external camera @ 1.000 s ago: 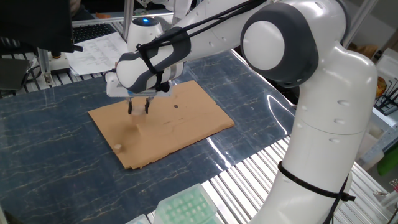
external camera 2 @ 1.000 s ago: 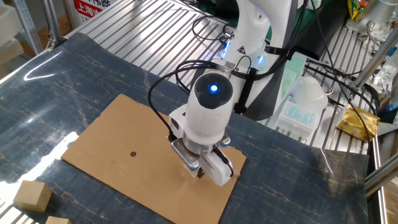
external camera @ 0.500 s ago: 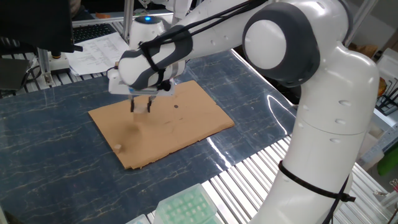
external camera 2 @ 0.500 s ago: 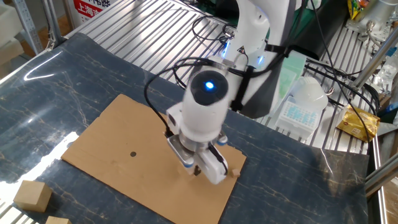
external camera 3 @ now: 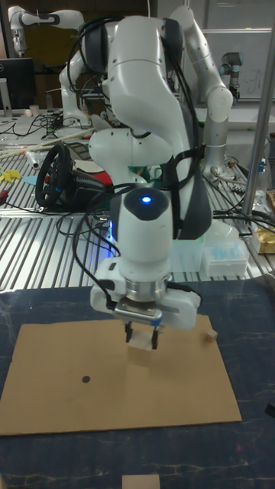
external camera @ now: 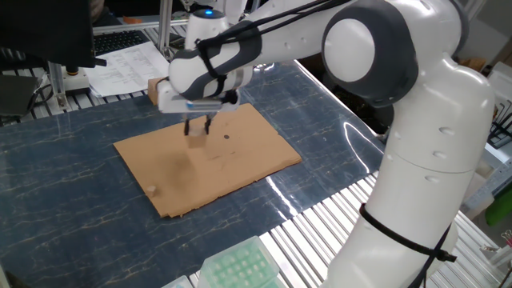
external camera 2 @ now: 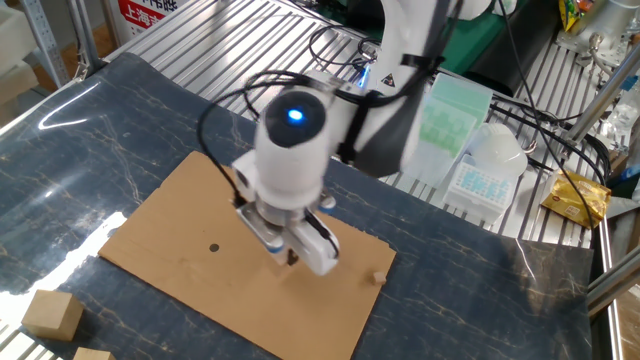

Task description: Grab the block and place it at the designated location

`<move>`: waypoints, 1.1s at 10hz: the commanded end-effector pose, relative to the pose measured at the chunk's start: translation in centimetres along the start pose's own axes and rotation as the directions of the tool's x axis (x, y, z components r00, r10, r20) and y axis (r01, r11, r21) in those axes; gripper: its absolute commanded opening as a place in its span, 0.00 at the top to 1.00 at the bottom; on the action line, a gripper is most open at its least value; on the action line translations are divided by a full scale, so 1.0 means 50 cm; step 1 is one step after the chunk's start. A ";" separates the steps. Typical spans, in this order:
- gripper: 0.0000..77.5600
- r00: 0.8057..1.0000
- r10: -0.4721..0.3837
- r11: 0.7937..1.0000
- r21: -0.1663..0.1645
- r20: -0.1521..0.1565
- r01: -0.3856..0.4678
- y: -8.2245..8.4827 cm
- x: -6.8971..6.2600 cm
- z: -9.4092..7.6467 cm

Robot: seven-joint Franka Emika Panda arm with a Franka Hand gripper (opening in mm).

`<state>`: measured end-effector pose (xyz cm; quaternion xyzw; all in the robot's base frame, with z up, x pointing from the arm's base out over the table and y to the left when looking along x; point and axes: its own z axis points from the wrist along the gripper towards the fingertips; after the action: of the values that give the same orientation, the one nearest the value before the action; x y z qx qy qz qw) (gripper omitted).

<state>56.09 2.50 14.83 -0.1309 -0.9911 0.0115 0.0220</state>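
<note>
I have the gripper (external camera 3: 142, 341) suspended above the cardboard sheet (external camera 3: 183, 390), and its jaws are pinching the block (external camera 3: 140, 353) between the fingertips. In the tall fixed view the block hangs just below the fingers, clear of the sheet, apparently so that it can travel without dragging. The one fixed view confirms a pale cube at the fingertips (external camera: 197, 138). The designated location (external camera 3: 85, 378) is a small black dot on the sheet, to the left of the block in the tall fixed view and well apart from it; the other fixed view shows the same dot (external camera 2: 214, 248) unobstructed. I judge the grasp complete and the carry stage under way. The remaining move calls for centring the block over the dot before lowering. A small wooden cube (external camera 3: 208, 337) lies near the sheet's far edge, and spare cubes (external camera 2: 51, 314) rest on the worktop (external camera 2: 90, 140) off the sheet; both are irrelevant to placement.
</note>
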 end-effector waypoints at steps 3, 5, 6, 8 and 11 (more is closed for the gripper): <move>0.98 0.993 -0.114 0.994 0.000 0.003 0.114 -0.090 -0.048 0.003; 0.98 0.986 -0.168 0.986 0.000 0.009 0.168 -0.133 -0.064 0.016; 0.98 0.983 -0.181 0.983 0.000 0.012 0.181 -0.144 -0.069 0.022; 0.98 0.979 -0.204 0.979 -0.002 0.015 0.205 -0.162 -0.075 0.030; 0.98 0.971 -0.239 0.971 -0.001 0.021 0.240 -0.191 -0.085 0.042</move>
<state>57.38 -6.39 13.25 -0.0272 -0.9994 0.0086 0.0178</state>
